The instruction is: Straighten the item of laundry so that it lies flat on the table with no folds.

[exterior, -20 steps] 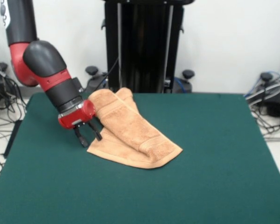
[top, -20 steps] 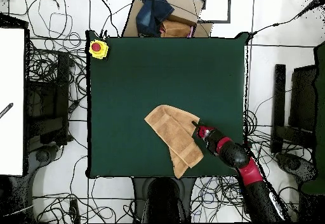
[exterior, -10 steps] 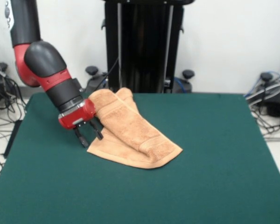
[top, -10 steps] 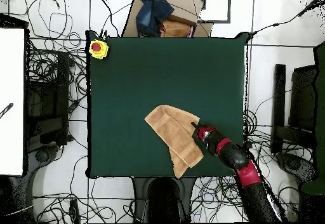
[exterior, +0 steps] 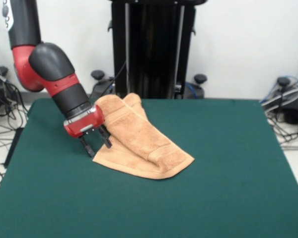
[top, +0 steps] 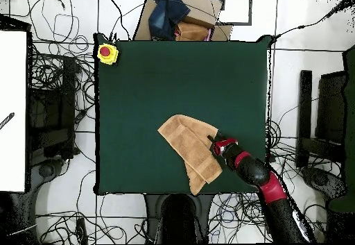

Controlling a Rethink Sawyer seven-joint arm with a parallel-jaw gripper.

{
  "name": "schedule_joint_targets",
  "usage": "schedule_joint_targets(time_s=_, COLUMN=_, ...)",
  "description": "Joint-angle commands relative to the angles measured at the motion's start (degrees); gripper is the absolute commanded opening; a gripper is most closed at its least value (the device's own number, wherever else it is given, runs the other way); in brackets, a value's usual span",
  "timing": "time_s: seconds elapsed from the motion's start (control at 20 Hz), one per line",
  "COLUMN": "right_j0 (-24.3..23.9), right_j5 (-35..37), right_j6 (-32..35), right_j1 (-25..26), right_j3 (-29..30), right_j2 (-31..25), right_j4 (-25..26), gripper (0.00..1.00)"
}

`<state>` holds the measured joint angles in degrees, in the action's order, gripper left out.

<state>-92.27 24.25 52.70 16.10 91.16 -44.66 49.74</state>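
The item of laundry, an orange-tan terry towel [exterior: 139,139], lies folded over itself on the green table [exterior: 228,188], with a rolled fold running toward the far edge. In the overhead view the towel [top: 188,145] sits near the robot side of the table [top: 173,82]. My gripper [exterior: 97,145] hangs tilted at the towel's left edge, its two black fingers spread and empty, tips close to the tabletop. The overhead view puts the gripper [top: 213,142] right beside the towel's edge.
A yellow box with a red button [top: 107,53] rests on one table corner. Cardboard and dark cloth [top: 177,19] lie beyond the far table edge. Cables cover the floor around the table.
The gripper has shifted slightly toward the towel's edge; the towel itself has not moved.
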Motion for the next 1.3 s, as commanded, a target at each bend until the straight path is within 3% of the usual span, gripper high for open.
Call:
schedule_joint_targets(time_s=0.05, right_j0=3.38, right_j5=3.6, right_j6=-22.85, right_j1=15.7, right_j3=-10.82, right_j2=2.18, right_j4=2.04, gripper=1.0)
schedule_joint_targets(time_s=0.45, right_j0=2.75, right_j5=5.14, right_j6=-25.78, right_j1=19.14, right_j3=-12.08, right_j2=4.58, right_j4=-5.61, gripper=1.0)
schedule_joint_targets(time_s=0.55, right_j0=6.87, right_j5=3.81, right_j6=-19.16, right_j1=15.39, right_j3=-11.6, right_j2=6.51, right_j4=-6.21, gripper=1.0)
schedule_joint_targets(time_s=0.6, right_j0=11.35, right_j5=-0.23, right_j6=-13.01, right_j1=10.63, right_j3=-10.62, right_j2=8.15, right_j4=-3.88, gripper=1.0)
schedule_joint_targets(time_s=0.65, right_j0=12.7, right_j5=-1.48, right_j6=-11.68, right_j1=9.22, right_j3=-10.38, right_j2=8.64, right_j4=-3.42, gripper=1.0)
schedule_joint_targets(time_s=0.85, right_j0=9.82, right_j5=4.4, right_j6=-18.29, right_j1=14.55, right_j3=-12.56, right_j2=8.31, right_j4=-9.47, gripper=1.0)
schedule_joint_targets(time_s=1.3, right_j0=15.22, right_j5=2.19, right_j6=-11.36, right_j1=9.94, right_j3=-11.4, right_j2=12.56, right_j4=-13.77, gripper=1.0)
